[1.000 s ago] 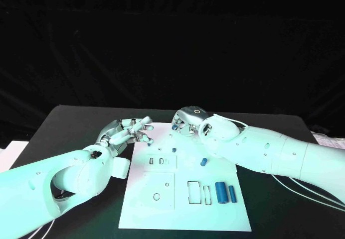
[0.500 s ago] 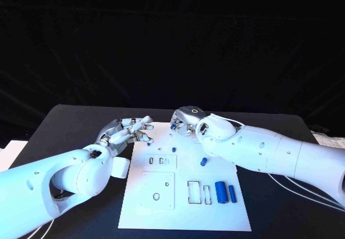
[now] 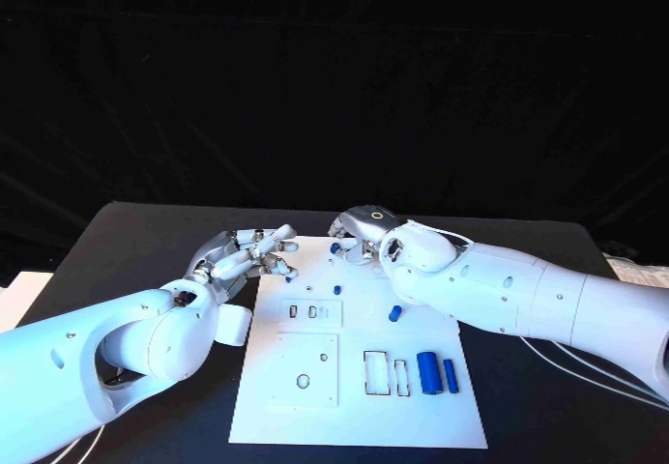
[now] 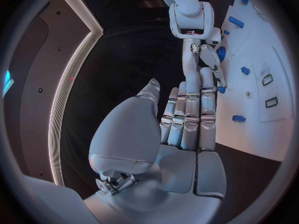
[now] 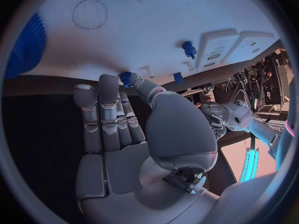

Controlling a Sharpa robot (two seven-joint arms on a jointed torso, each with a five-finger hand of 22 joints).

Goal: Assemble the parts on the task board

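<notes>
Right robot hand seemingly letting go of a small blue part at the task board far edge; left robot hand open beside it.

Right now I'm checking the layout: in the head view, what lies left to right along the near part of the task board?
Oval hole → rectangular slot → thick blue cylinder → thin blue cylinder.

The right hand has crept a little farther along the task board's far edge; nothing else moved.
</notes>
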